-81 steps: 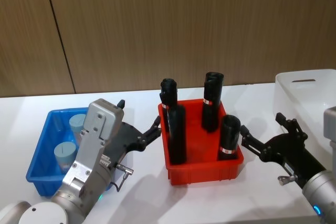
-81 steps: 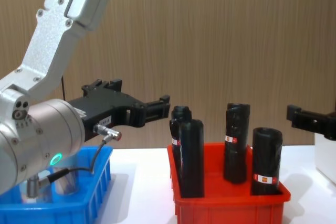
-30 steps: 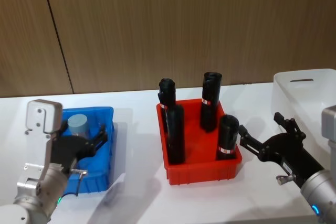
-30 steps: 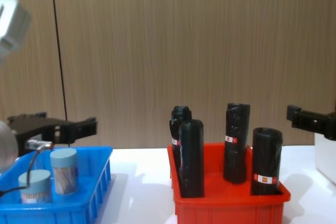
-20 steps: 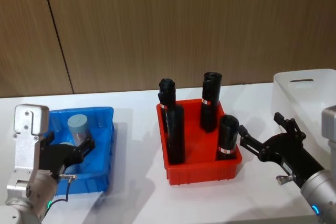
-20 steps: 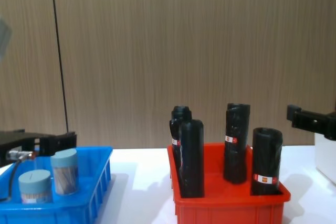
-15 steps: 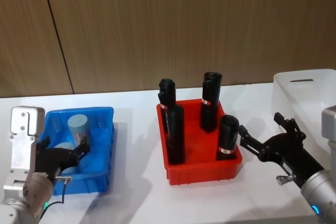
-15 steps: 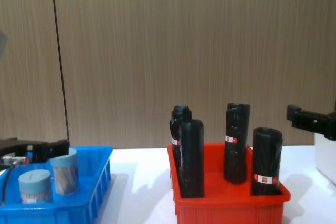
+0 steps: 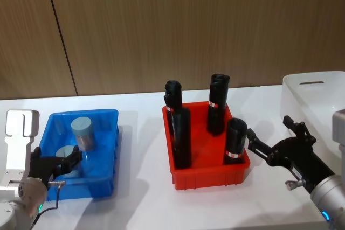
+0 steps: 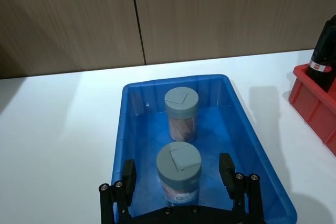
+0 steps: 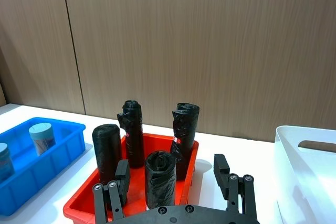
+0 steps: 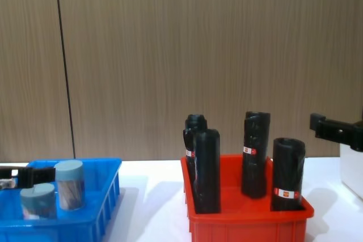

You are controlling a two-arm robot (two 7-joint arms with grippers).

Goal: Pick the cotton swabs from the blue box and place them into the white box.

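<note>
Left of the red bin (image 9: 210,172), the left gripper (image 10: 177,172) is spread open at the near end of the blue box (image 9: 114,149). Its fingers (image 10: 227,167) flank the nearer swab jar (image 12: 37,201) without touching it. The farther swab jar (image 9: 83,132) stands just behind. Right of the red bin, the right gripper (image 9: 269,129) hangs open, with the white box (image 9: 318,98) beyond.
</note>
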